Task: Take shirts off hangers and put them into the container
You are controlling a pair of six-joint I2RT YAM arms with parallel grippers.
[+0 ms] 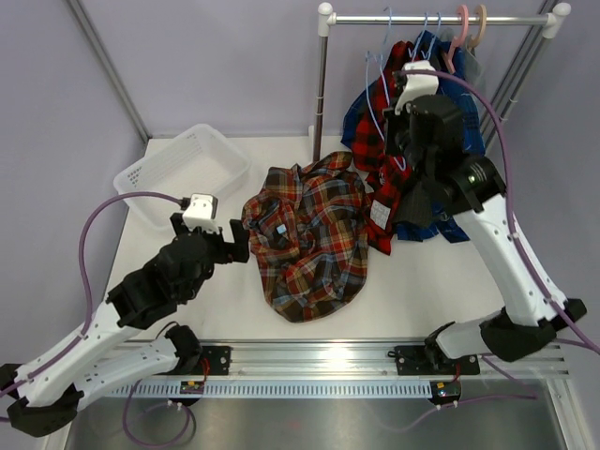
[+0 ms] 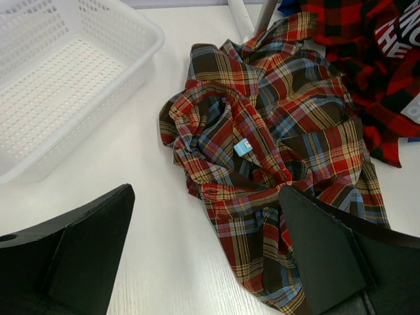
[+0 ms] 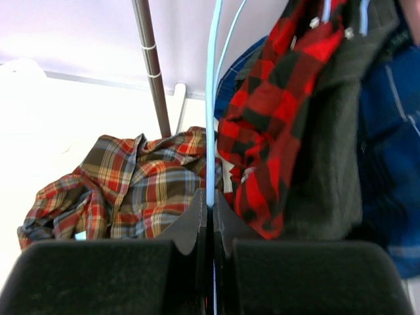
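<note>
Crumpled plaid shirt (image 1: 307, 239) by slotted plastic basket (image 1: 187, 164), R gripper (image 3: 210, 210) pinching thin hanger (image 3: 210, 98)

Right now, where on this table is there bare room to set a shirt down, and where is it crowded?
The basket is empty. Bare table lies between basket and plaid shirt, and right of that shirt, toward the right arm's base. Under the rack, hanging shirts and the right arm crowd it.
</note>
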